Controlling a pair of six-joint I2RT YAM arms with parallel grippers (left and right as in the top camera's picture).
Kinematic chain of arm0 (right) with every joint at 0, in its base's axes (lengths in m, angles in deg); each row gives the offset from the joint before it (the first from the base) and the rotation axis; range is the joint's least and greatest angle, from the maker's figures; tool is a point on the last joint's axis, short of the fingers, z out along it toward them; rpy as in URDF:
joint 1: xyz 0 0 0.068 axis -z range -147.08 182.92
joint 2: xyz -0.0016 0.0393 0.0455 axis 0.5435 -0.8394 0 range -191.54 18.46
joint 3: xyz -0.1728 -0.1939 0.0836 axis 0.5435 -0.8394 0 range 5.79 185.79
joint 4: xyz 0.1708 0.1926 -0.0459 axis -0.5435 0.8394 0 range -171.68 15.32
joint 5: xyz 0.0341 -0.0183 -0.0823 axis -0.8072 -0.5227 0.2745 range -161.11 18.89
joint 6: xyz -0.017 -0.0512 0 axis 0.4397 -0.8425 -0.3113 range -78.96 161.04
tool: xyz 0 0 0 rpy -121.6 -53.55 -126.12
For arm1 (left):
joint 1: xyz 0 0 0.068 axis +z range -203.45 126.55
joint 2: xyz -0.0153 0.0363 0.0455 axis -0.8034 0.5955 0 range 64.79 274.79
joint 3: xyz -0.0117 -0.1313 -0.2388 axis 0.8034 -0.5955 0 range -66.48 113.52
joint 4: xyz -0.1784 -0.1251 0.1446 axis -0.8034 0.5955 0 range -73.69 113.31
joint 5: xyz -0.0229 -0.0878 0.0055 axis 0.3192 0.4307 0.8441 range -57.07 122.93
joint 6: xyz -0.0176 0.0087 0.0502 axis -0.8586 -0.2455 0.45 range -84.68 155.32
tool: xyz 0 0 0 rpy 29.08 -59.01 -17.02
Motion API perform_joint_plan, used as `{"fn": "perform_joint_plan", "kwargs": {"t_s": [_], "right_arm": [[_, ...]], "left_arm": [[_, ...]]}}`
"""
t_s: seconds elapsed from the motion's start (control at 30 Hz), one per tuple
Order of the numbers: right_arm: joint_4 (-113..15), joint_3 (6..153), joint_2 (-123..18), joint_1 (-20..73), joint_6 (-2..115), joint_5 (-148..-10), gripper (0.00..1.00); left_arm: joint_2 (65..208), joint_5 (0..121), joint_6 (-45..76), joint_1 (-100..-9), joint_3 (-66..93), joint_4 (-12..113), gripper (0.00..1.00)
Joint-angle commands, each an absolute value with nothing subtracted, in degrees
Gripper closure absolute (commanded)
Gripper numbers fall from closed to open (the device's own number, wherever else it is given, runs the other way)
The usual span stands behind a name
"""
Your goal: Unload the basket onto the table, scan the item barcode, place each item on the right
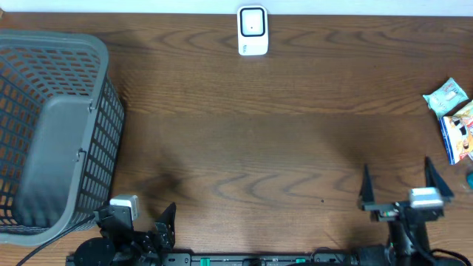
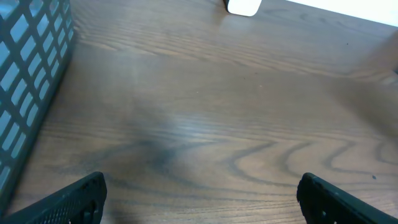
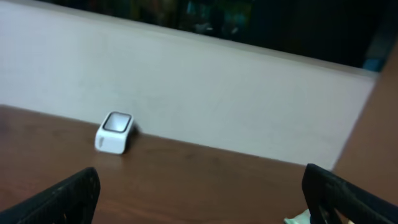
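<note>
- grey plastic lattice basket (image 1: 109,133): running off the left edge overhead; showing only one wall in the left wrist view.
- white boxy barcode scanner (image 1: 252,30): being cropped by the top edge in the left wrist view; appearing blurred in the right wrist view.
- blue-and-yellow printed packet (image 1: 460,133): running off the right edge; print reading too small.
- teal scrap (image 1: 469,177) below it: showing too little to identify.

Both arms are made in black. Two thin, pointed black fingers (image 1: 365,186) are carried by the right gripper (image 1: 399,185), and matt dark fingertips (image 2: 81,198) are seen on the left gripper (image 2: 200,198). A silver-white block (image 1: 425,196) is mounted on each wrist.
</note>
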State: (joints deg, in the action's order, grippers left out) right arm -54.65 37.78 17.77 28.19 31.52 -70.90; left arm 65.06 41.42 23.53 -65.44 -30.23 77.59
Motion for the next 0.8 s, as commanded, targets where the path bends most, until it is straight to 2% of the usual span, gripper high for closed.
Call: {"fn": "perform_joint_plan", "kwargs": {"t_s": [0.0, 0.27, 0.77], "right_arm": [[-55.6, 35.9, 18.1, 28.8, 31.1, -73.8, 0.01], [-58.9, 30.8, 18.2, 29.2, 31.1, -73.2, 0.01], [-90.0, 6.3, 18.2, 29.2, 38.0, -72.8, 0.01]], "left_arm": [[65.1, 41.5, 23.6, -65.2, -29.9, 77.5, 0.02], [65.1, 41.5, 23.6, -65.2, -29.9, 77.5, 0.02], [65.1, 41.5, 23.6, -65.2, -29.9, 77.5, 0.02]]}}
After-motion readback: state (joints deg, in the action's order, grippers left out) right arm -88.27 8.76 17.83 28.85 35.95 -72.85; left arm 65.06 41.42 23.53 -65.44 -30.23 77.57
